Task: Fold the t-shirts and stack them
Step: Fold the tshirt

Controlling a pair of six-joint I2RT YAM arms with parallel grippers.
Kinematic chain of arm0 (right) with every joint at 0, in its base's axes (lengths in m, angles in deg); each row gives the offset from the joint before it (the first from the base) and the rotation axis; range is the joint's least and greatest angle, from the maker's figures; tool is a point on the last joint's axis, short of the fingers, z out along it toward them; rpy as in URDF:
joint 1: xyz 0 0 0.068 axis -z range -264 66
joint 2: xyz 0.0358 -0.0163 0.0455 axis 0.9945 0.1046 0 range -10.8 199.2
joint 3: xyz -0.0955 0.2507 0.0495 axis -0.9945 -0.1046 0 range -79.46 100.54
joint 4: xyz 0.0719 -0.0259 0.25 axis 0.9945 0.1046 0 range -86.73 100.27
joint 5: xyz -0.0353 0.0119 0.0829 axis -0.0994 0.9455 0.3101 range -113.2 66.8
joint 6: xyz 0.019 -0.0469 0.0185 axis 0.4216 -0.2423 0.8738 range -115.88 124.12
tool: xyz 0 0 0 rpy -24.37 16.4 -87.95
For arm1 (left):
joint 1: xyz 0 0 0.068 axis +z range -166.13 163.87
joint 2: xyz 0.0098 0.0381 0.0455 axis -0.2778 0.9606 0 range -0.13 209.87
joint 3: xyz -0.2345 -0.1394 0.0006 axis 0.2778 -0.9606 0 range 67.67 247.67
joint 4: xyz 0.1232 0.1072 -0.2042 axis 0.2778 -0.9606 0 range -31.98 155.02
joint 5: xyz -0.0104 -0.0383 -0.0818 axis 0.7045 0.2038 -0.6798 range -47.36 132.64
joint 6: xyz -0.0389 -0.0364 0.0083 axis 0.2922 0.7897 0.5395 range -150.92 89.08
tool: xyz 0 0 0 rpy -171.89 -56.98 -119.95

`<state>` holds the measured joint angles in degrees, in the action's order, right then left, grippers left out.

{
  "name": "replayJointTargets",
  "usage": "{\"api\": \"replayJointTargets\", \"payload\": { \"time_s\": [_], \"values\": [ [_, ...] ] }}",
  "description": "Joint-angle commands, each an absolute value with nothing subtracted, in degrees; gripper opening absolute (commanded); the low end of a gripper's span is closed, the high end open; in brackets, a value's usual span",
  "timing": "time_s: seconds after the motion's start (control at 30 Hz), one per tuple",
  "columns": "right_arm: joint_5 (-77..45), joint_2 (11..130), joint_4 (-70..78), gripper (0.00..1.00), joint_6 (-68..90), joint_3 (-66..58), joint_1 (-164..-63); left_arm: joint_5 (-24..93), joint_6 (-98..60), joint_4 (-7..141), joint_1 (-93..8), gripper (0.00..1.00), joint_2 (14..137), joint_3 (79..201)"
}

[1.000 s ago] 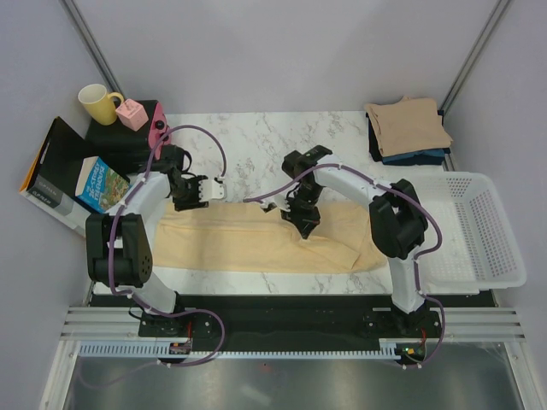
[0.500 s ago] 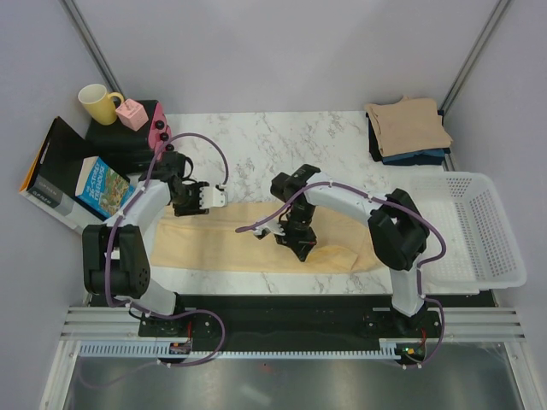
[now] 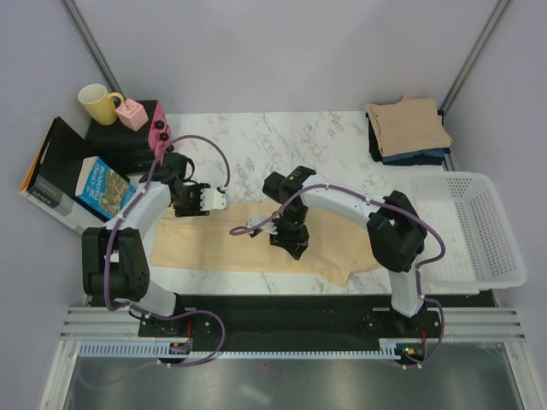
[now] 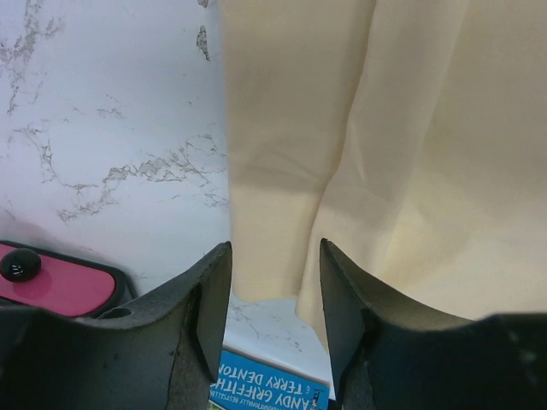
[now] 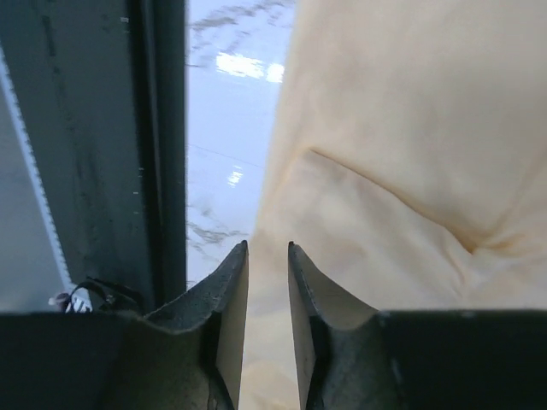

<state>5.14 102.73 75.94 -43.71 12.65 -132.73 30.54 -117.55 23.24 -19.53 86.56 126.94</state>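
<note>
The cream shirt (image 3: 214, 248) is being folded, it is judged. It is lying flat as a long band across the near part of the table (image 3: 256, 145), with one end near the left arm's base and the other, slightly bunched, in front of the right arm.

The left gripper (image 3: 215, 198) is being held low over the band's far left edge. Its fingers are standing well apart and nothing is being grasped; in the wrist view the cloth edge is lying between them on the marble.

The right gripper (image 3: 295, 249) is being held over the middle of the band, near its near edge. Its fingers are parted by a narrow gap, and no cloth is seen clamped between them.

The lengthwise fold looks done, so a crosswise fold is being called for next. One end would need to be pinched through all its layers, lifted and laid over the other. The bundle would then be carried to the stack (image 3: 408, 128) at the far right corner.
</note>
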Motion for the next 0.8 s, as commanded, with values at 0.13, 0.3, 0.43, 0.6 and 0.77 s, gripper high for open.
{"api": "replayJointTargets", "payload": {
  "time_s": [0.13, 0.3, 0.43, 0.6, 0.77],
  "values": [
    [-12.10, 103.54, 63.67, 0.00, -36.57, 13.18, -118.82, 29.19, -118.46, 24.68, -20.17, 0.55, 88.46, 127.61],
    [-12.56, 103.19, 62.25, 0.00, -37.62, 10.02, -111.16, 29.28, -117.06, 25.82, -20.88, 0.54, 89.43, 129.63],
    [-12.91, 102.49, 62.77, 0.00, -39.73, 6.76, -110.10, 29.81, -115.04, 27.14, -20.96, 0.53, 91.10, 132.00],
    [-14.05, 103.62, 60.67, 0.00, -40.26, 4.03, -108.17, 32.61, -113.36, 27.67, -21.40, 0.53, 95.04, 134.56],
    [-20.63, 105.04, 52.51, 0.00, -38.33, 3.33, -105.88, 36.39, -111.52, 31.80, -22.72, 0.52, 97.16, 134.56]
  ]
}}
